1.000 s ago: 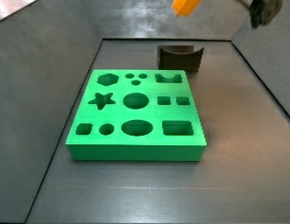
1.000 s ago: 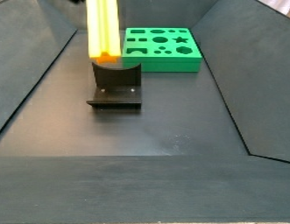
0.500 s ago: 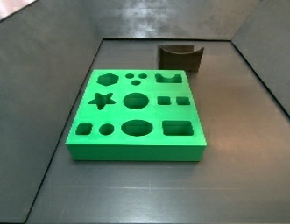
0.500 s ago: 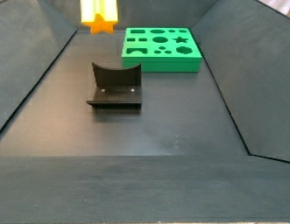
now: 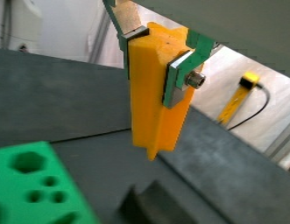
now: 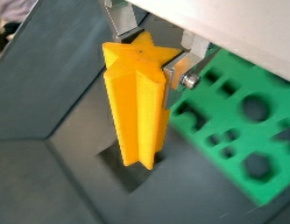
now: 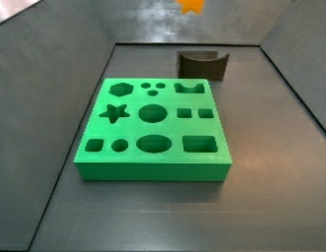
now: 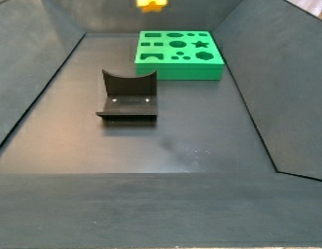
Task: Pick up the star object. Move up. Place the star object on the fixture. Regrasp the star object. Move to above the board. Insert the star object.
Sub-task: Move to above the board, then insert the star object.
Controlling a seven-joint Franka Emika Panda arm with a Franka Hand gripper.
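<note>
Gripper (image 6: 159, 61) was clamped near the top of the star object (image 6: 137, 105), held upright high above the far end of the board (image 7: 155, 130) (fixture (image 8: 128, 95) empty); risk: prism twisting between the fingers, missing the star hole.

No legible text or markings anywhere.
</note>
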